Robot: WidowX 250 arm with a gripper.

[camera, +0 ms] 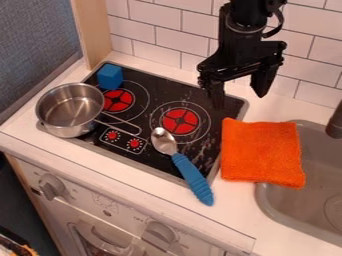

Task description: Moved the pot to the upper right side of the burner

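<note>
The gripper (239,95) hangs at the upper right, above the back right corner of the stove, with its two fingers spread and nothing between them. A metal pot (69,109) stands at the left edge of the black stove top (210,100), well to the left of the gripper, its wire handle pointing right and toward the front. Two red burners are on the stove: the left burner (118,100) lies just right of the pot, and the right burner (180,121) is near the middle.
Behind the pot sits a blue cube (110,76). A spoon with a blue handle (192,178) lies across the stove's front edge. An orange cloth (261,152) rests between the stove and the grey sink (284,202). A tiled wall (163,37) stands behind.
</note>
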